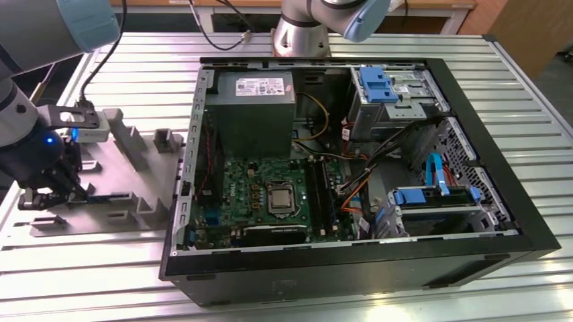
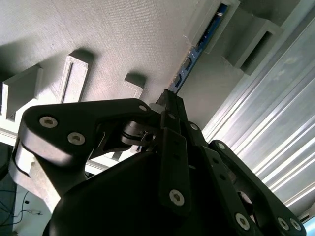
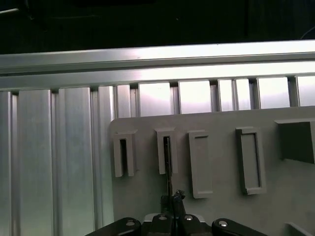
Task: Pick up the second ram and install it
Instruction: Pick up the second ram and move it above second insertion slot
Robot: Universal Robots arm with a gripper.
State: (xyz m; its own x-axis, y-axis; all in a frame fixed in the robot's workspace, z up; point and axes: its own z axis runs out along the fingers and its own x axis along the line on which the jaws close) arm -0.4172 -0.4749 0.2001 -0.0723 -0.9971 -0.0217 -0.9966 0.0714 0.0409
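The second ram (image 2: 197,49) stands on edge in a slot of the grey holder block (image 1: 125,168), on the table at the exterior view's left, outside the computer case. In the first wrist view it is a thin dark strip (image 3: 168,162) rising from the slot. My gripper (image 1: 45,198) is low over the holder. In both wrist views its black fingers (image 2: 170,110) meet at the near end of the stick, and the gripper (image 3: 172,199) looks shut on it. The stick still sits in the slot. The green motherboard (image 1: 259,188) with its long black slots (image 1: 315,191) lies inside the open case.
The open black case (image 1: 358,268) fills the table's middle, with a grey power supply (image 1: 253,111), blue drive brackets (image 1: 376,84) and loose cables. Several more raised slots (image 3: 251,160) stand on the holder. Ribbed aluminium table (image 1: 134,60) lies all around, and a second arm's base (image 1: 300,33) is behind the case.
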